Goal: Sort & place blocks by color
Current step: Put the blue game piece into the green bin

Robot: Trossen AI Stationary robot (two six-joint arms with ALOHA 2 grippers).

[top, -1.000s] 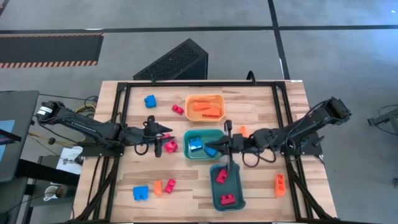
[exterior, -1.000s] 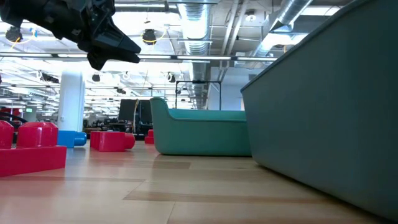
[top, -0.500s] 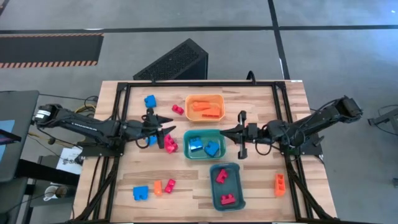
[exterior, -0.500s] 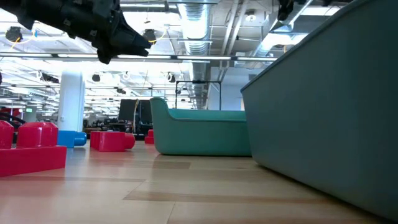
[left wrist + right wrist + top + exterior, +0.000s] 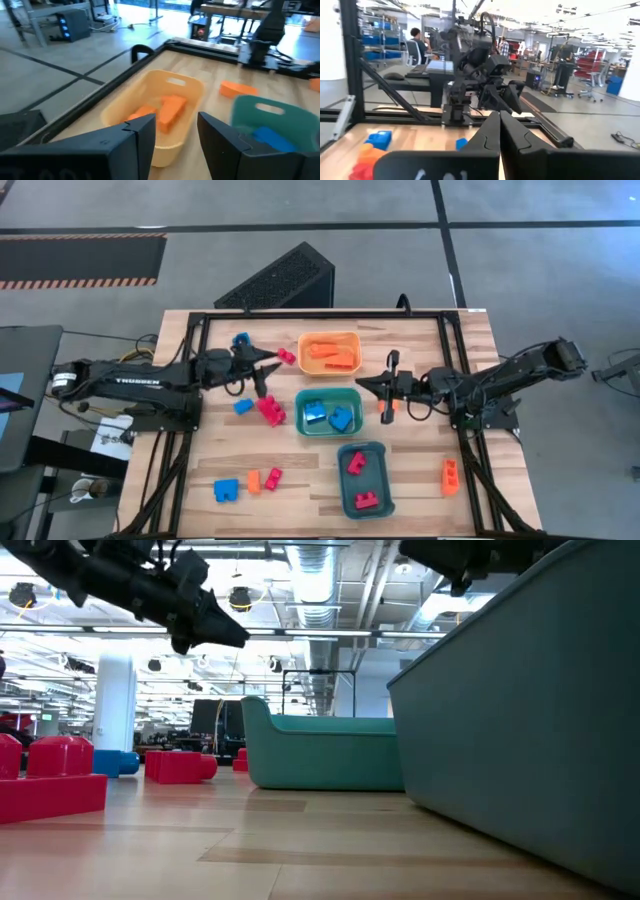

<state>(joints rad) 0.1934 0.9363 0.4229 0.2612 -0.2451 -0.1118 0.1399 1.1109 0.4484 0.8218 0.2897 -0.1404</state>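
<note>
The blocks are small blue, orange and red bricks. Loose on the wood are a red one (image 5: 287,357), blue ones (image 5: 240,338) (image 5: 243,407), a red pair (image 5: 270,410), an orange one (image 5: 385,406) and another (image 5: 451,476), plus a near-left group (image 5: 250,483). The orange tray (image 5: 330,338) holds orange blocks, the green tray (image 5: 328,432) blue ones, the teal tray (image 5: 345,480) red ones. My left gripper (image 5: 268,372) (image 5: 175,132) hangs open and empty, left of the orange tray and close to the red block. My right gripper (image 5: 360,383) (image 5: 499,125) is shut and empty, right of the green tray.
A black frame rail (image 5: 320,313) runs around the table's edges. The low view shows a red block (image 5: 50,780) close by, the green tray (image 5: 320,750) farther off and the teal tray's wall (image 5: 520,720) filling its right side. Bare wood lies at the near right (image 5: 420,500).
My right gripper has drawn back from over the green tray toward the table's right and far side; a second blue block now lies in that tray. My left gripper has moved from the red pair toward the far edge, uncovering a blue block beside that pair.
</note>
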